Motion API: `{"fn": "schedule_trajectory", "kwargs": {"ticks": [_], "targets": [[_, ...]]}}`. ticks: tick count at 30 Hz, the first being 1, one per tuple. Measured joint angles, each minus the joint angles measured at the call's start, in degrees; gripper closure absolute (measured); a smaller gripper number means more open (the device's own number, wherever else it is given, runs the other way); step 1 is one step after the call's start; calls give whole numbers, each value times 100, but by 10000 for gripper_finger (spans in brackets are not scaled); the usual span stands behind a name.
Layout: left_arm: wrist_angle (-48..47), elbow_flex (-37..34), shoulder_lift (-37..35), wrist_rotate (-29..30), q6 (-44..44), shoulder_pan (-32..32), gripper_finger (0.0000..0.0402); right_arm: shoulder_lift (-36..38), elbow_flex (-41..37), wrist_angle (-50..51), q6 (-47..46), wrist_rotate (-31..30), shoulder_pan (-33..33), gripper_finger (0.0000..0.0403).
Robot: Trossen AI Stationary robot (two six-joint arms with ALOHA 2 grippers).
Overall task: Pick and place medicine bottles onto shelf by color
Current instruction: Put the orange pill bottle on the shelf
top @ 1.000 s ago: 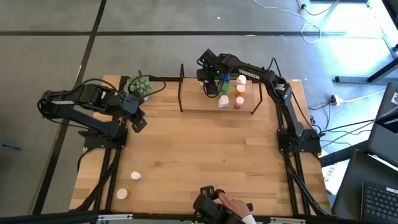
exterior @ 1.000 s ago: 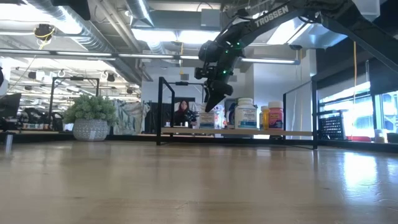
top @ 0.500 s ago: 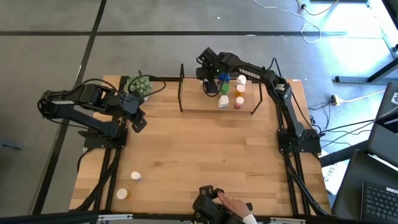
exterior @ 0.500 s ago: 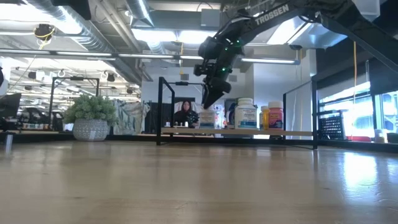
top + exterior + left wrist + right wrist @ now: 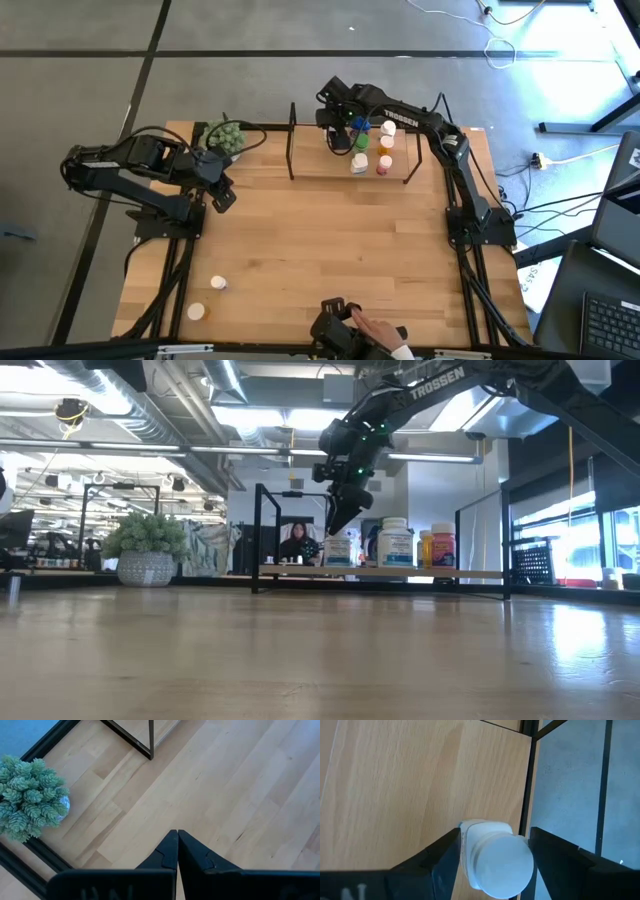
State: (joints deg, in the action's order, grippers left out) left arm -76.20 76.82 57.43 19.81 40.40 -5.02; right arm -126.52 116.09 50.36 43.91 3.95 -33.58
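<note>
The shelf (image 5: pixel 320 165) stands at the table's far edge and carries several bottles: a white one (image 5: pixel 388 128), an orange one (image 5: pixel 386 144), a pink-red one (image 5: pixel 383 166) and others. My right gripper (image 5: pixel 345 128) hangs open over the shelf's left part, pointing down. Its fingers stand on either side of a white-capped bottle with a blue label (image 5: pixel 497 862), which stands upright on the shelf board (image 5: pixel 337 551). My left gripper (image 5: pixel 222 196) is shut and empty above the table's left part. A white bottle (image 5: pixel 217 284) and an orange bottle (image 5: pixel 196 311) stand on the table near the front left. My right gripper's fingers (image 5: pixel 445 855) flank the cap of the blue-labelled bottle from above. I cannot tell whether they touch it; in the low view the fingertips (image 5: pixel 335 528) stand just above the cap.
A green spiky plant ball in a pot (image 5: pixel 225 137) sits at the far left, beside the shelf's black end frame (image 5: pixel 291 140). A person's hand (image 5: pixel 378 329) rests on a dark device at the near edge. Bare tabletop (image 5: pixel 330 240) lies between the arms.
My right gripper has risen a little over the shelf. The blue-labelled bottle now shows whole below its fingertips, standing on the board.
</note>
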Motion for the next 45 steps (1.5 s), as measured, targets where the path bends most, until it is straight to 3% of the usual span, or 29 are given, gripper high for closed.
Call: {"fn": "schedule_trajectory", "kwargs": {"ticks": [5,10,19,24,28,37,45], "targets": [[0,0,0,1,0,0,401,0,18,-66,-13,-6,0,164],[0,0,0,0,0,0,401,0,300,-50,-352,-441,17,164],[-4,0,0,-40,0,1,401,2,1222,776,-869,-427,73,164],[-179,0,-1,-155,126,0,401,2,1823,1673,-1197,328,241,164],[-518,0,-1,-446,371,-2,401,218,1775,1936,-1195,891,501,164],[-1195,0,-2,-886,1287,-374,401,775,1773,2394,-1145,925,1505,164],[-1215,0,-4,-905,2091,-1166,401,1224,1773,2456,-1436,921,2316,164]]}}
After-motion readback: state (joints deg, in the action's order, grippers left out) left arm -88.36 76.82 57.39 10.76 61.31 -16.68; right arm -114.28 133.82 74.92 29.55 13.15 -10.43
